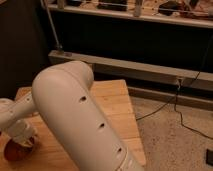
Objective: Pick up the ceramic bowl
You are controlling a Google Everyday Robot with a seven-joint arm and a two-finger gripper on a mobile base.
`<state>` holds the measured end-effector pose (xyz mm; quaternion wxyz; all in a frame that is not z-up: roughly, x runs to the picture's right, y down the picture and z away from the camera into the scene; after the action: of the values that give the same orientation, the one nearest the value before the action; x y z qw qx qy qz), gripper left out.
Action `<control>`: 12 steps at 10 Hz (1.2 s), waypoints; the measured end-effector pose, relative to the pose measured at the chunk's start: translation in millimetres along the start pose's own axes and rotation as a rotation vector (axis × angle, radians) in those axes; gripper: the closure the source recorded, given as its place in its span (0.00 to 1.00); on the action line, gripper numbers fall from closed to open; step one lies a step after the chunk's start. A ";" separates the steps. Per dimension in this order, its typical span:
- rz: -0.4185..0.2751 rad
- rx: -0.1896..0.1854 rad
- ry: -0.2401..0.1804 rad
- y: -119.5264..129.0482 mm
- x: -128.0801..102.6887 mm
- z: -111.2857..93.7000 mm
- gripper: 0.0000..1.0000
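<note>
The end effector (22, 140) hangs at the near left of the surface (112, 102), just over the ceramic bowl (11, 151), probably to grasp its rim. Its state I cannot tell.

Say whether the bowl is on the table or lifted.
On the table: the bowl rests on the wood, lower left, gripper right above it.

Wooden table (114, 102); black cable (158, 106) across speckled floor (170, 145); grey ledge (140, 70) behind table.
</note>
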<state>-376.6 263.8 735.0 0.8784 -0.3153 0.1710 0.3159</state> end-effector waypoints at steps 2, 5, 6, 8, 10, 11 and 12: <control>-0.008 0.007 0.034 2.1 1.2 3.6 0.98; 0.028 -0.053 0.055 9.8 -0.3 -11.7 1.00; 0.049 -0.118 0.033 14.7 -0.3 -35.0 1.00; 0.070 -0.197 -0.018 11.0 4.3 -70.1 1.00; 0.100 -0.289 -0.094 -6.2 13.6 -106.4 1.00; 0.116 -0.323 -0.124 -15.7 18.3 -118.2 1.00; 0.133 -0.361 -0.159 -27.8 24.2 -131.2 1.00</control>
<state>-353.5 171.1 637.9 0.7955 -0.4297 0.0622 0.4227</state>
